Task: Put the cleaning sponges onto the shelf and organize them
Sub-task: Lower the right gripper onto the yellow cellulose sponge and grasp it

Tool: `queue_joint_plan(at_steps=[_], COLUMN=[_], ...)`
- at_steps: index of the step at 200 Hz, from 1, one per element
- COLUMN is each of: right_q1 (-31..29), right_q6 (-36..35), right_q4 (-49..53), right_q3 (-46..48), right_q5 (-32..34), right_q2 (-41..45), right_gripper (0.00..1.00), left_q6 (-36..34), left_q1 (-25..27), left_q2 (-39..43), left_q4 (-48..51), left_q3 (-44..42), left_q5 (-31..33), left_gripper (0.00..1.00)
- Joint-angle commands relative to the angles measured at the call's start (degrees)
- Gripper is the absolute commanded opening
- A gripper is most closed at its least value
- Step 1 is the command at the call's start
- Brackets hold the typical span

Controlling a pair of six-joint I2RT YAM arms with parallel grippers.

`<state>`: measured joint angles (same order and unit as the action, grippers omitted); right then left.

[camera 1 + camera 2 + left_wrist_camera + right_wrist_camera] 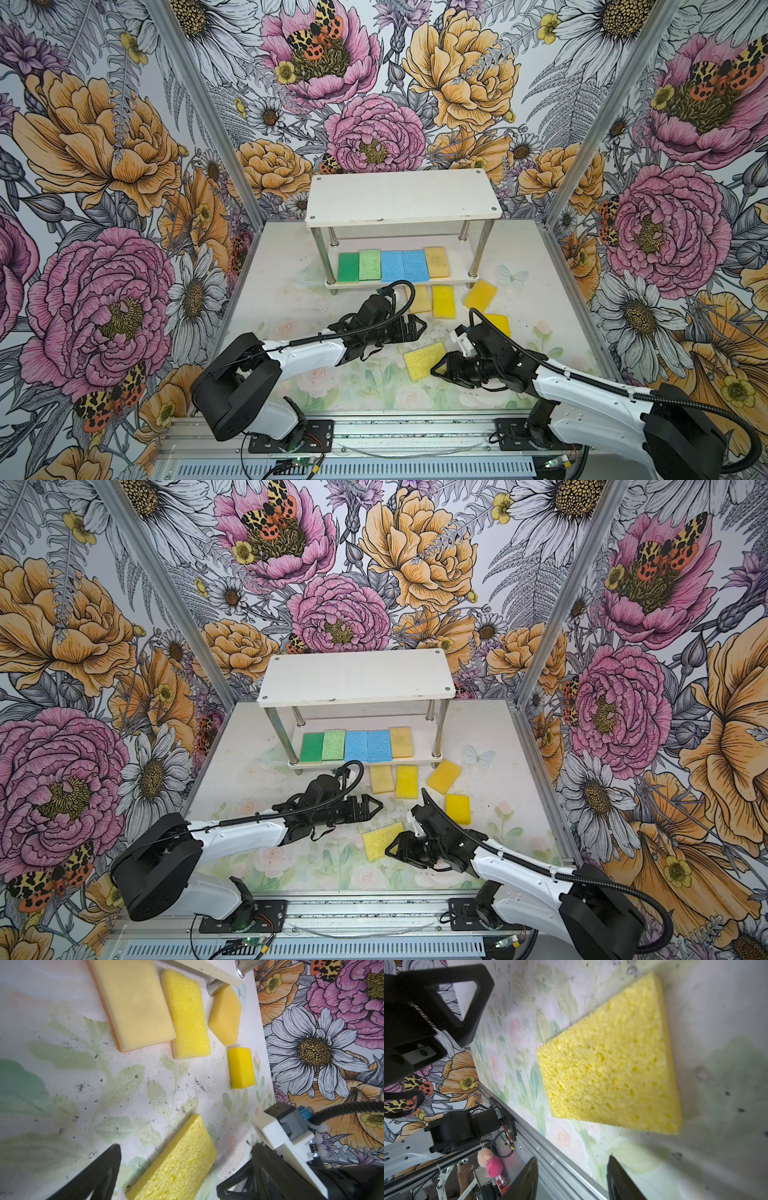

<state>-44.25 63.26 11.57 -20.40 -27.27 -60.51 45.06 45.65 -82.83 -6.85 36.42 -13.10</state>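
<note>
- Counted ten sponges: five on the shelf (402,195), five on the table (286,291).
- Found on the lower board, in one row, edge to edge, left to right in both top views: dark green sponge (348,268), light green sponge (370,264), left blue sponge (392,266), right blue sponge (415,266), tan sponge (437,262).
- Noted free board right of the tan sponge, up to the front right post (478,249); top board open throughout.
- Found on the table just in front of the shelf: pale sponge (420,299) and yellow sponge (443,301) side by side, amber sponge (480,295) askew to their right.
- Found bright sponge (498,324) nearer the front, partly hidden by the right arm.
- Found porous sponge (424,360) flat and askew mid-table, between both grippers, touching neither.
- Left gripper (420,326): spread fully wide, holding nothing, hovering just behind the porous sponge.
- Right gripper (438,369): roughly half spread, nothing between its fingers (527,1180), aimed at the porous sponge, just short of it.
- Noted open table left of the shelf and toward the front rail (374,432); walls close on both sides.
</note>
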Motion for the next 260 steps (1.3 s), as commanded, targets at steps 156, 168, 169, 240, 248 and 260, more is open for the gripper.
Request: queue_joint_plan(at_steps=[156, 168, 169, 240, 248, 260], right_q1=[1.1, 0.8, 0.8, 0.7, 1.0, 1.9], right_q6=[-9.7, -9.7, -9.7, -10.8, -11.4, -12.3], right_q4=[-2.6, -2.6, -2.6, -2.5, -2.5, -2.5], right_q3=[-26.4, -27.0, -27.0, -26.1, -26.0, -25.8], right_q5=[8.2, 8.6, 8.7, 10.8, 10.5, 9.2], right_q2=[-36.5, -37.2, -37.2, -32.4, -30.6, -28.0], right_gripper=[0.5, 0.42, 0.41, 0.0, 0.0, 0.0], left_q6=[10.2, 10.5, 10.6, 10.0, 9.4, 8.7], left_q1=[-0.4, -0.6, -0.6, -9.7, -11.3, -14.0], left_q2=[9.7, 10.9, 11.1, 21.1, 22.9, 25.3], left_q4=[-11.2, -11.2, -11.2, -3.6, -1.4, 0.7], left_q3=[-15.1, -15.9, -15.9, -17.4, -17.2, -17.2], left_q5=[-1.6, -1.7, -1.7, -7.5, -8.7, -11.3], left_gripper=[0.93, 0.93, 0.93, 0.93, 0.94, 0.96])
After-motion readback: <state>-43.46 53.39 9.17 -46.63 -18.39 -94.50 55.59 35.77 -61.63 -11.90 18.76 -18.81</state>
